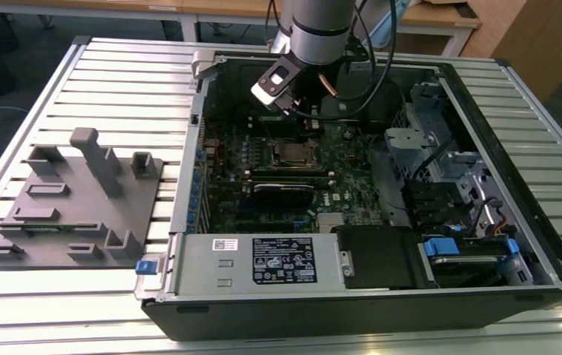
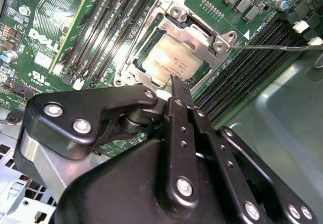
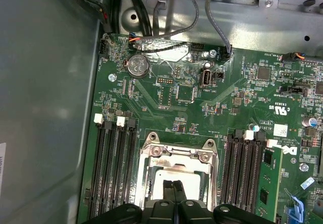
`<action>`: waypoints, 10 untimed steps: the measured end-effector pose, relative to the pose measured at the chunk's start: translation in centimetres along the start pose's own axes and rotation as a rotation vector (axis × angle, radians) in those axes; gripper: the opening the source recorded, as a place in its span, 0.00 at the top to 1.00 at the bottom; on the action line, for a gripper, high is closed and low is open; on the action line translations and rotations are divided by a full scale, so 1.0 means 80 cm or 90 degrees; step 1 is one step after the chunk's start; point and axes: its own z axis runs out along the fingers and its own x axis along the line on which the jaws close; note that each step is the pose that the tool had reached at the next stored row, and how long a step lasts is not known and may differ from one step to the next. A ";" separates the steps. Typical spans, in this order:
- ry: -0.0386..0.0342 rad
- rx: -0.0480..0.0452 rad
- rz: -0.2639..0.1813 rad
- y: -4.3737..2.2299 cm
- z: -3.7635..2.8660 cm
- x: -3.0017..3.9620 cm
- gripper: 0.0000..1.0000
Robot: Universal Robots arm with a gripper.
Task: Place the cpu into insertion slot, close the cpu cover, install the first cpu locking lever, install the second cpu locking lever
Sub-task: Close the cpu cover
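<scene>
Black, jointed gripper (image 2: 174,84) fingers meet tip to tip, clasping nothing, over the insertion slot (image 2: 130,66). Leaning down toward that slot is the grey cylindrical arm (image 1: 316,29). Around the slot spreads the green motherboard (image 2: 45,42). On it lies the shiny cut-out cpu cover (image 2: 202,35), framing the dull silver cpu (image 2: 169,60) seated inside.

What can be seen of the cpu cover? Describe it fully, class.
The cpu cover is a thin, shiny metal frame with a cut-out middle, lying flat on the green motherboard. The grey cpu shows through its opening. The end effector, shut, points at its edge; contact is unclear.
</scene>
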 end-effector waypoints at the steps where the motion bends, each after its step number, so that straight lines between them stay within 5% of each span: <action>1: 0.0000 0.0000 0.000 0.0000 0.0000 0.0000 0.90; 10: 0.0002 0.0001 -0.011 0.0000 0.0000 0.0000 0.90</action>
